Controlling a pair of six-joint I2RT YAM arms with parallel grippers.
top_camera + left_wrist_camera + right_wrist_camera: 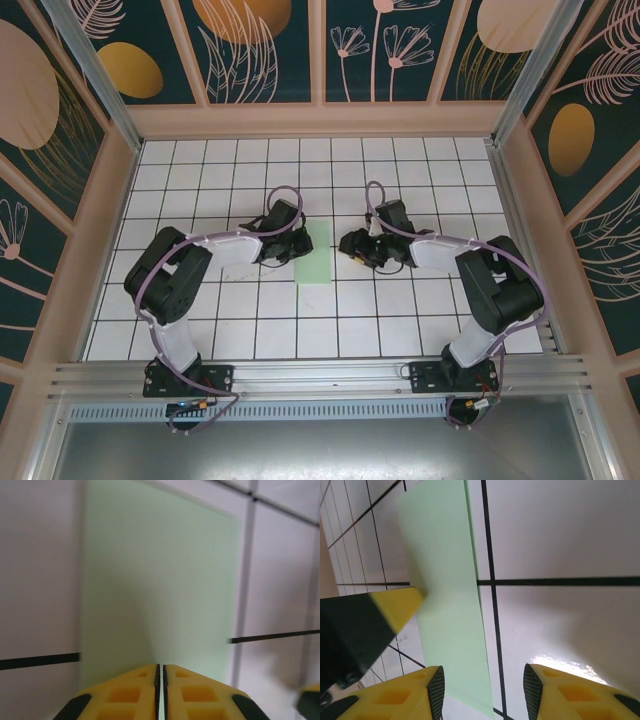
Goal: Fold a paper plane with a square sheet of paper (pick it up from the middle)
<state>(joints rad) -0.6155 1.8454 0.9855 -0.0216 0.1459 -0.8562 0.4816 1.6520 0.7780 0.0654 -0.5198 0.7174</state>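
Two claws by the green paper [314, 252]
It lies flat on the tabletop [230, 170] between them. The left claw [160, 690] is shut, just above the paper; the right claw [483, 690] is open, empty. A push could slide it crooked.

Standing here, I can make out no writing, number, brand or sign on anything. The pale green sheet of paper [315, 252] is plain on the face I can see. The white table [400, 330] bears only its black grid lines, and the dark wall panels [260, 50] carry painted leaves and flowers, not letters.
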